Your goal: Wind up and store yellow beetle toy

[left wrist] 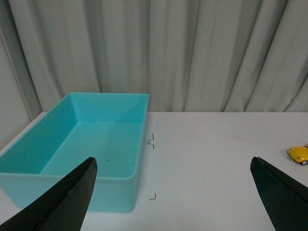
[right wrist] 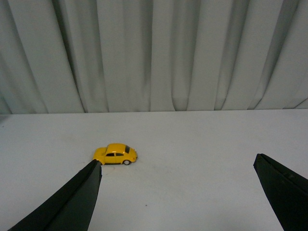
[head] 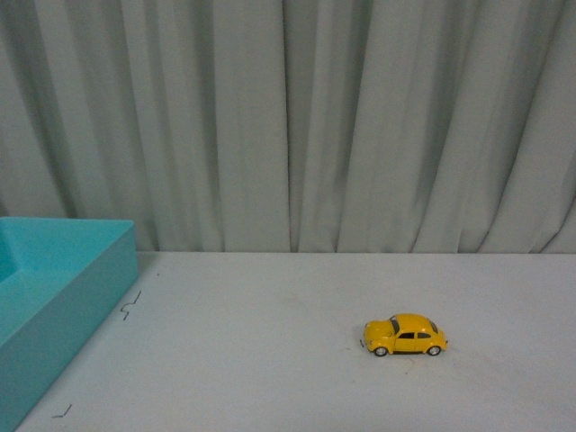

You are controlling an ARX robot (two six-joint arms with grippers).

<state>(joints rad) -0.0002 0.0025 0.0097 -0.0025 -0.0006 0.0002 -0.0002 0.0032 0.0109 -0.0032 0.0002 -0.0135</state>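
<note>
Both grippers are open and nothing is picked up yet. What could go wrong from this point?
1. The car stands on its wheels on the table; a one-sided touch by the open right gripper may roll it away.
2. Its glossy rounded body might slip from the grip.
3. The bin sits far to the car's left, so the carry is long and a drop is possible.

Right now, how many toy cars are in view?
1. The yellow beetle toy stands on its wheels on the white table, well right of the turquoise bin, whose visible interior holds none.
</note>
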